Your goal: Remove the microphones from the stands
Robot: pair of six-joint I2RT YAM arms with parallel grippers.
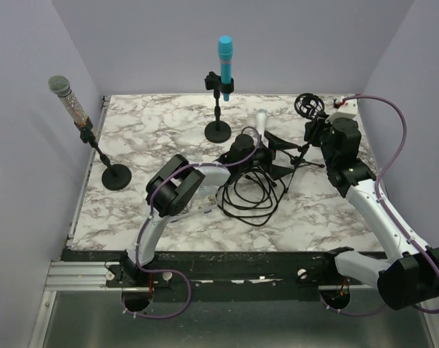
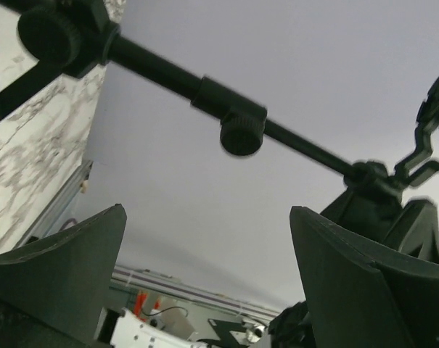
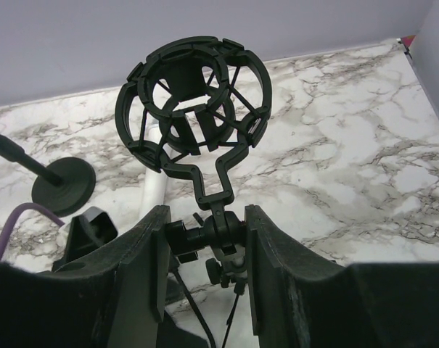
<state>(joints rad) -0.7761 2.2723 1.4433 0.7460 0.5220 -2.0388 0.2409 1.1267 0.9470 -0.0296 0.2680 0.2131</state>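
Note:
A white microphone (image 1: 261,120) lies on the marble table just beyond my left gripper (image 1: 242,148); it also shows in the right wrist view (image 3: 155,190). The black shock mount (image 3: 194,101) of the tripod stand (image 1: 292,156) is empty. My right gripper (image 3: 204,210) is shut on the mount's swivel joint (image 3: 213,233); it shows in the top view (image 1: 315,129) too. My left gripper (image 2: 208,210) is open and empty, pointing nearly level beside the stand's pole and its knob (image 2: 242,134).
A coiled black cable (image 1: 252,192) lies by the left arm. A cyan microphone on a round-base stand (image 1: 224,69) is at the back middle. A glittery silver microphone on a tilted stand (image 1: 78,109) is at the left. Walls close three sides.

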